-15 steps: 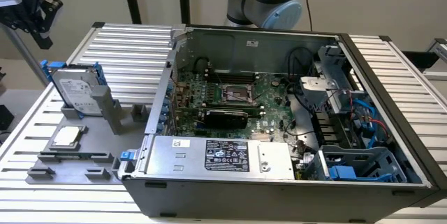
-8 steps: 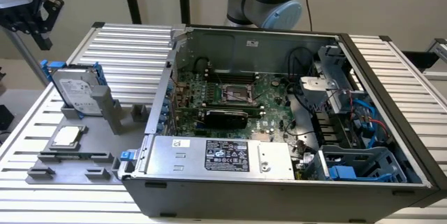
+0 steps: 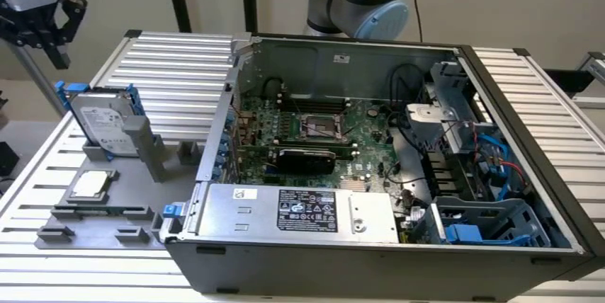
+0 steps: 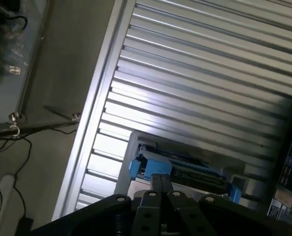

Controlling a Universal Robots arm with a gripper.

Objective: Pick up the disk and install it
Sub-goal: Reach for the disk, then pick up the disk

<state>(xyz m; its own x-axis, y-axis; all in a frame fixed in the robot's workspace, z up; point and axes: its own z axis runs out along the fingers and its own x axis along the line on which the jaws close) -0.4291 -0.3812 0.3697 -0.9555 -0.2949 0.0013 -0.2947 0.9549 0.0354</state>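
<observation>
Pincer [image 4: 160, 183] clenched, empty — above the disk [image 3: 102, 124], which stands upright in its grey holder [image 3: 142, 144].

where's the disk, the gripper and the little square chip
disk [image 3: 99, 124]: exterior view, on its white label
gripper [image 4: 160, 179]: wrist view, between its fingertips
square chip [image 3: 90, 184]: exterior view, on its silver top

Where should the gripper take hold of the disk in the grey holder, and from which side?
Probably its free upper end, pinching the two flat faces between the blue rails. The disk stands almost upright, leaning a little, with its lower end seated in the grey holder, so only the top is open. Come down from above, where the gripper is.
</observation>
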